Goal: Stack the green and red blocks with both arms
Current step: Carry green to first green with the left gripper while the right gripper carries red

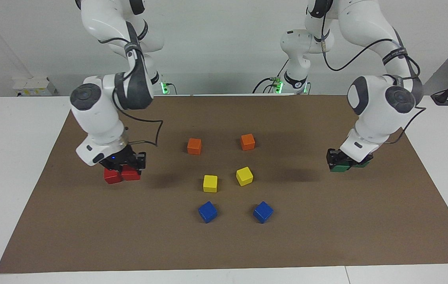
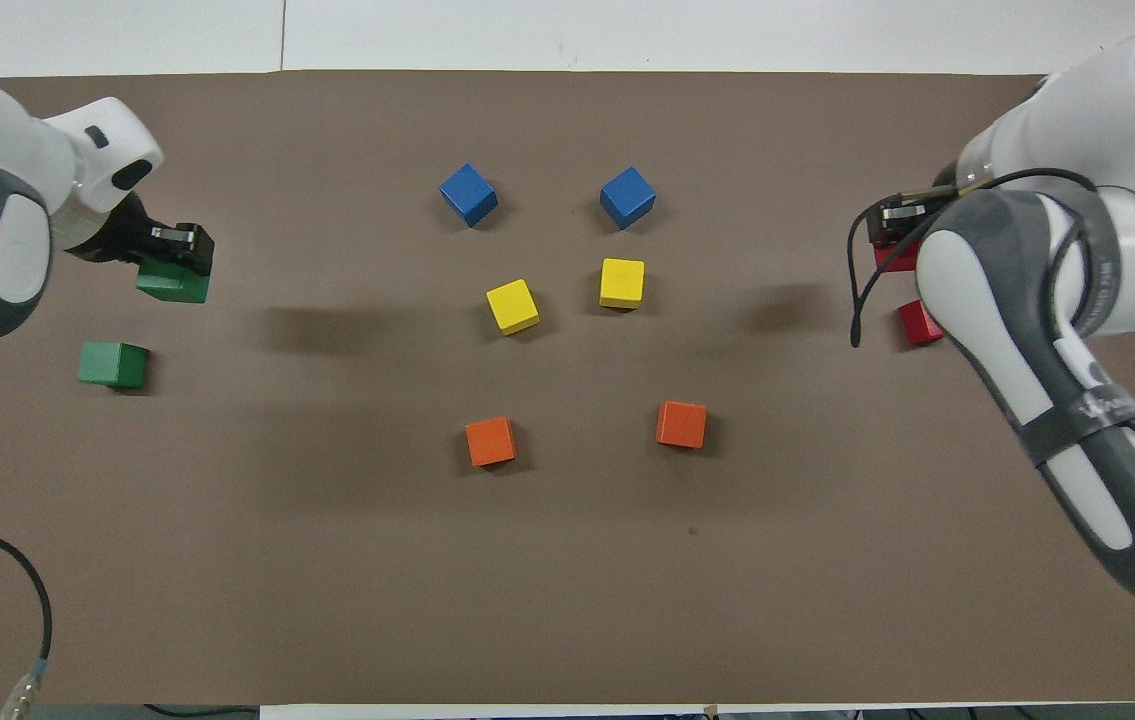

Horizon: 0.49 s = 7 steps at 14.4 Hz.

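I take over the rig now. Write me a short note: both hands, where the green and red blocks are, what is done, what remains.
Left hand: shut on a green block, in the air beside the second green block.
Right hand: shut on a red block, beside the second red block.
Done: both blocks picked and carried to their partners.
Left: set each held block on its partner, release. No stack exists yet.

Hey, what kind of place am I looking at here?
Probably a robotics lab bench: two white arms mounted at a white table, a brown mat spread over it, and small coloured cubes laid out in pairs like a test set.
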{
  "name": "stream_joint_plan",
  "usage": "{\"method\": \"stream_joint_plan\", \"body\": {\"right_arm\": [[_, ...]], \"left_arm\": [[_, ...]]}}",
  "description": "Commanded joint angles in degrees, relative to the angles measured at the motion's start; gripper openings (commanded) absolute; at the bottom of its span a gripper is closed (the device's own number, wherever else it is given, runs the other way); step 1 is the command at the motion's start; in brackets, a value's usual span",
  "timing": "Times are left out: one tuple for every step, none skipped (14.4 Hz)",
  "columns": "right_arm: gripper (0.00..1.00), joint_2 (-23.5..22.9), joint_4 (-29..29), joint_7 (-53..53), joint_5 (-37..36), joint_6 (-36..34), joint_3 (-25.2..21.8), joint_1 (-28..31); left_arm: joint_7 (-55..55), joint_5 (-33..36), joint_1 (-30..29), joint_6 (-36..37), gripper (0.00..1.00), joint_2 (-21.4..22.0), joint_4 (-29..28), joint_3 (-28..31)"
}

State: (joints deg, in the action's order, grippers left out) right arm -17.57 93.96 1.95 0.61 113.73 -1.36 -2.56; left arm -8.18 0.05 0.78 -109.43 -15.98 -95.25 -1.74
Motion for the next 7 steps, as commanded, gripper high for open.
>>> {"method": "stream_joint_plan", "body": {"right_arm": [[0.00, 1.39, 4.11, 6.04, -0.09, 1.84, 0.83, 3.86], [0.00, 1.83, 5.87, 6.40, -0.09, 3.67, 0.83, 4.31], [0.00, 2.80, 8.76, 6.49, -0.09, 5.95, 0.83, 4.66], [0.00, 3.59, 11.40, 6.84, -0.09, 8.76, 0.83, 5.19], [0.00, 4.38, 13.95, 7.19, -0.09, 11.22, 0.83, 5.54], [0.00, 4.91, 15.54, 7.63, 0.00, 12.73, 0.83, 5.81], [0.00, 5.00, 16.25, 8.15, -0.09, 12.92, 0.83, 6.16]], "left_arm": [[-9.19, -1.19, -5.60, -1.22, 0.00, 5.08, -7.65, -0.37], [-12.62, -1.19, -7.79, -1.48, 0.00, 5.61, -8.80, -0.46], [-15.26, -1.19, -9.38, -2.01, 0.00, 5.96, -9.42, -0.46], [-17.20, -1.19, -10.53, -3.06, 0.00, 6.22, -10.73, -0.46], [-18.35, -1.19, -11.50, -4.90, 0.00, 7.10, -12.57, -0.46], [-18.97, -1.19, -12.98, -8.05, 0.00, 8.06, -15.46, -0.46], [-18.81, -1.71, -14.04, -11.12, 0.00, 9.38, -18.36, -0.46]]}}
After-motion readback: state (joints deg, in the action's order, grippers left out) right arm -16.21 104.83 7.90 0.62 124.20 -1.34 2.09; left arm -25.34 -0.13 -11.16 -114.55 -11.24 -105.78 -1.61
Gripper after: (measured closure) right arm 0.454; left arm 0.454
